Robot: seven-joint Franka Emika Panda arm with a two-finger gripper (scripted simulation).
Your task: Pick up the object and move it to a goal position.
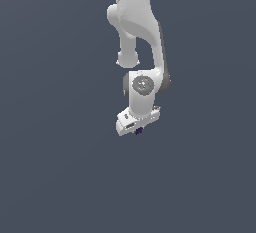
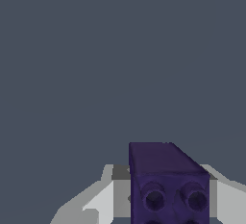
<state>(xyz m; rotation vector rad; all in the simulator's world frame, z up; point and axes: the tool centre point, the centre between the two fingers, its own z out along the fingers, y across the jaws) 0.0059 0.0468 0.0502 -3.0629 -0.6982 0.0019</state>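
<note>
The object [image 2: 166, 184] is a dark purple-navy block with round hollow studs on the face turned to the wrist camera. It fills the space between my white fingers [image 2: 98, 201], close up in the wrist view. In the exterior view the object [image 1: 139, 131] is a tiny dark speck poking out just under the white gripper [image 1: 138, 128], which hangs below the arm near the middle of the picture. The gripper [image 2: 161, 172] looks shut on the object, one finger on each side.
The white arm [image 1: 137, 32] comes down from the top centre of the exterior view. Around it there is only a plain, even grey-blue ground [image 1: 50, 167], with no other objects, edges or goal marker showing.
</note>
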